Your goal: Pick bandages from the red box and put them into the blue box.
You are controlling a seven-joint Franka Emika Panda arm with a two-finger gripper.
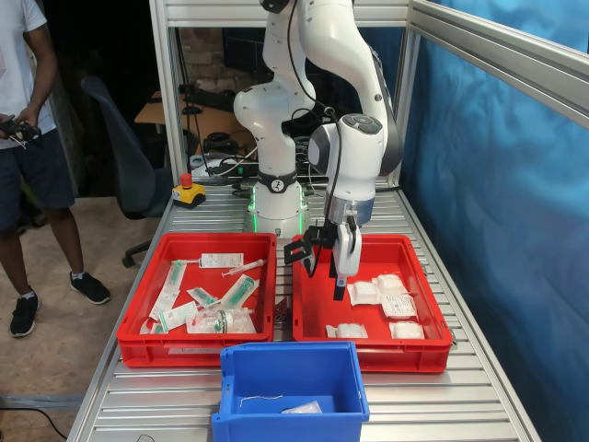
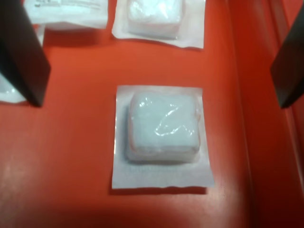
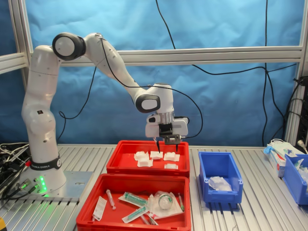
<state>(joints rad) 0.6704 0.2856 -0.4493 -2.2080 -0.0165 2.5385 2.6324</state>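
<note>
Your tool (image 2: 156, 61) hangs with its fingers (image 2: 23, 57) spread wide, well above one of the bandages (image 2: 161, 128), which lies flat at the wrist view's centre on the red box (image 1: 433, 345) floor. The blue box (image 1: 290, 419) sits at the first exterior view's bottom centre.

The one legible text is the maker's name "FRANKA EMIKA" in small white capitals on the black band (image 3: 44, 165) that rings the foot of the white robot arm (image 3: 41, 120), seen in the second exterior view. In the first exterior view that band (image 1: 277, 183) carries only a small round white logo, too small to read. Printing on the packets is too blurred to read.
</note>
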